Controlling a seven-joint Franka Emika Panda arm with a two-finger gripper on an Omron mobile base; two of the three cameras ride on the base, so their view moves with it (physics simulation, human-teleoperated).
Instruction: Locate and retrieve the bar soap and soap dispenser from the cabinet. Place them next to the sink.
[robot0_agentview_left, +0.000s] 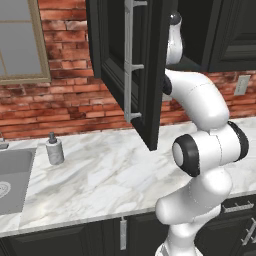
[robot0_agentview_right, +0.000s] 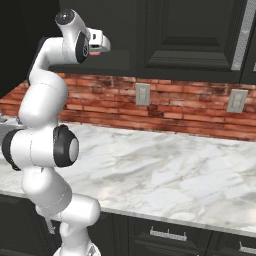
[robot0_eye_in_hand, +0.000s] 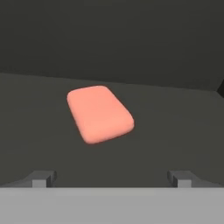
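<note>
The bar soap (robot0_eye_in_hand: 99, 113) lies flat on the dark shelf inside the cabinet (robot0_agentview_left: 112, 55), a short way ahead of my gripper (robot0_eye_in_hand: 111, 178). The gripper is open, its fingertips (robot0_eye_in_hand: 43, 178) spread wider than the soap, and nothing sits between them. In the right base view the gripper (robot0_agentview_right: 104, 46) reaches into the cabinet, with a sliver of pink just under it. The soap dispenser (robot0_agentview_left: 54, 149) stands upright on the marble counter, just right of the sink (robot0_agentview_left: 14, 175). The cabinet door (robot0_agentview_left: 147, 75) hangs open, its long silver handle (robot0_agentview_left: 129, 60) facing left.
The open door juts out over the counter (robot0_agentview_left: 110, 175) at arm height, close to my upper arm. A brick wall with outlets (robot0_agentview_right: 142, 94) runs behind the counter. A window (robot0_agentview_left: 20, 45) sits above the sink. More black wall cabinets (robot0_agentview_right: 190, 35) hang to the right.
</note>
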